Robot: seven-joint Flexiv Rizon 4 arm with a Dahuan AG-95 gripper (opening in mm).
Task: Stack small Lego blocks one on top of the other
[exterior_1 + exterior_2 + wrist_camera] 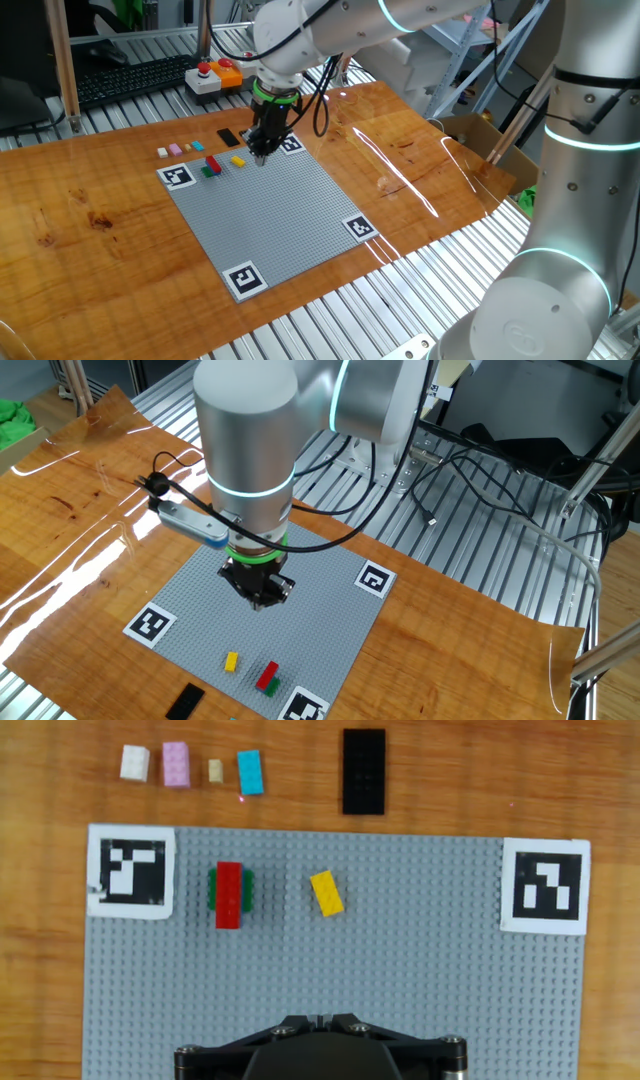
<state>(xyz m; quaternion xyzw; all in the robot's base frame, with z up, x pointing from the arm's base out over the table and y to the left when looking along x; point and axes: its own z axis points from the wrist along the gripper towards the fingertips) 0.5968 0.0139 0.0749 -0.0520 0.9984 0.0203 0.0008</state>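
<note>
On the grey baseplate (pixel 400 980), a red block (pixel 229 894) is seen stacked on a green block (pixel 213 888), left of the yellow block (pixel 327 892). The tool (pixel 322 1020) is clenched, empty.

table (pixel 40 780): wood | grey baseplate (pixel 400 980) | loose blocks (pixel 176 764) | black brick (pixel 364 771), possibly Lego
</note>
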